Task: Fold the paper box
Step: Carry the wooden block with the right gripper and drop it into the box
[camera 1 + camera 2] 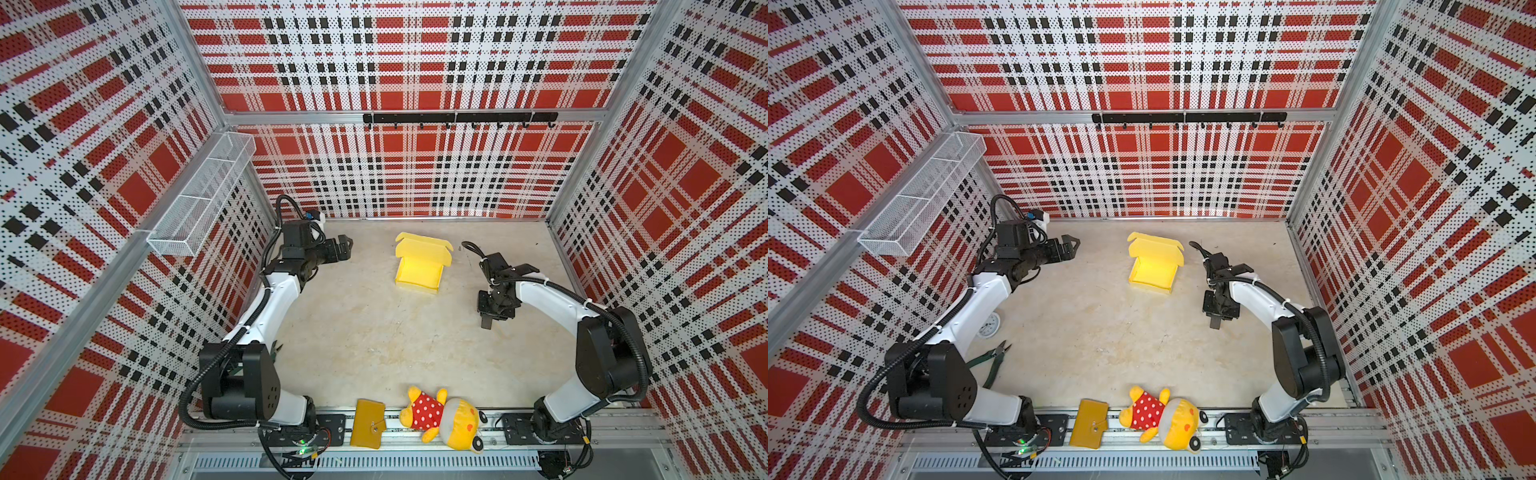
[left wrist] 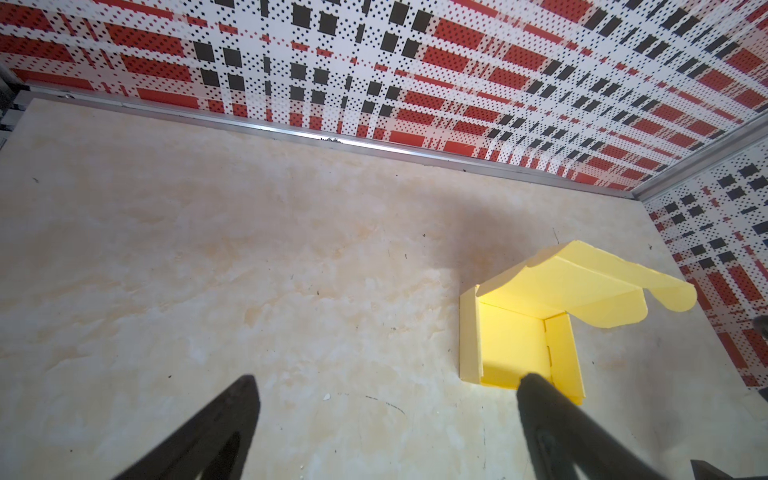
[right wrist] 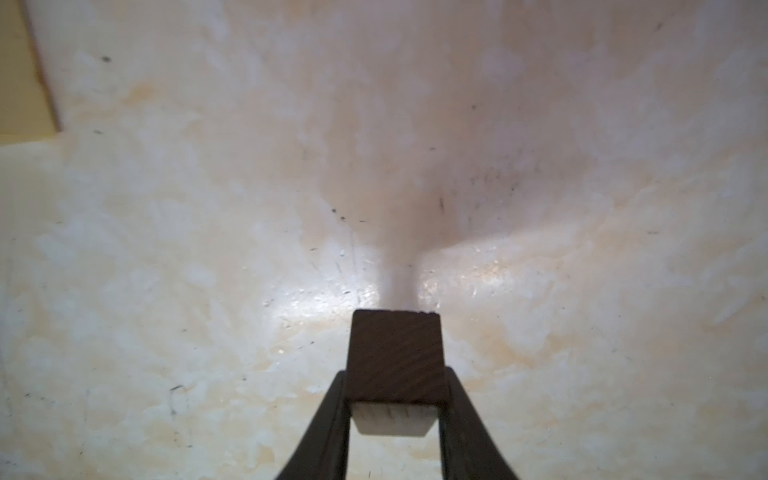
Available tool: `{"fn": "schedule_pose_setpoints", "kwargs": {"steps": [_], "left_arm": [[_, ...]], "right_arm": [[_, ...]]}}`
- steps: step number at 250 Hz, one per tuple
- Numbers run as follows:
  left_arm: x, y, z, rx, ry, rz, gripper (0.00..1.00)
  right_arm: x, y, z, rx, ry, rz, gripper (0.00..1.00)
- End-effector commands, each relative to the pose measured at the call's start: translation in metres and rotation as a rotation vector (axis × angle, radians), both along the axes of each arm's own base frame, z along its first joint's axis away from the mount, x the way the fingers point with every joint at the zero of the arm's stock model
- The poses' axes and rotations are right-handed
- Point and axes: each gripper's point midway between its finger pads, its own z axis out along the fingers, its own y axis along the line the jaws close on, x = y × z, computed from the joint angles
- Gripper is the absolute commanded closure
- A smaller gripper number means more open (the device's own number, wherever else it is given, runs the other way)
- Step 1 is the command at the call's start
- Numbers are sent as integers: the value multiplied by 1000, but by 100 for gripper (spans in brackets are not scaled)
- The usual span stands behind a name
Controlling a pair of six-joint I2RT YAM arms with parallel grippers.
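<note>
The paper box (image 1: pixel 419 266) (image 1: pixel 1154 266) is pale yellow and stands half formed at the back middle of the table, its tray walls up and its lid flap raised at the far side. The left wrist view shows the paper box (image 2: pixel 519 345) too. My left gripper (image 1: pixel 345 247) (image 1: pixel 1069 245) (image 2: pixel 388 380) hangs open and empty to the left of the box, apart from it. My right gripper (image 1: pixel 488 322) (image 1: pixel 1214 322) (image 3: pixel 397 374) points down at the table to the right of the box and nearer the front, shut on a dark brown block (image 3: pixel 395 353).
A mustard wallet (image 1: pixel 368 424) and a yellow plush toy (image 1: pixel 444 417) lie on the front rail. Green pliers (image 1: pixel 994 359) and a round white dial (image 1: pixel 988 326) lie by the left arm. A wire basket (image 1: pixel 199 195) hangs on the left wall, a hook rail (image 1: pixel 459 118) on the back wall.
</note>
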Motion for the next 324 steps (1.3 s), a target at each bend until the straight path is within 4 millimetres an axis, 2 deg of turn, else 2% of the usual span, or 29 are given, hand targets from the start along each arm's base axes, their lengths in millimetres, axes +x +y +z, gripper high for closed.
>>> {"fn": "schedule_pose_setpoints", "kwargs": {"steps": [1, 54, 92, 145, 176, 212, 254, 324], "left_arm": [[0, -1, 11, -29, -27, 0, 0], [1, -1, 12, -36, -28, 0, 1], [-2, 2, 15, -23, -41, 3, 1], [4, 8, 12, -38, -26, 15, 0], [4, 9, 9, -34, -28, 7, 1], [2, 15, 6, -42, -32, 17, 1], [5, 18, 3, -55, -23, 13, 0], [10, 16, -6, -68, 3, 7, 1]], "right_arm": [[8, 9, 31, -5, -95, 29, 83], [22, 38, 73, 17, -262, 142, 87], [32, 50, 100, 42, -372, 170, 88], [42, 62, 125, 31, -473, 259, 88], [48, 76, 135, 42, -506, 331, 87], [60, 96, 142, 28, -564, 443, 88], [73, 129, 138, 5, -625, 681, 97], [97, 173, 133, -62, -726, 974, 95]]}}
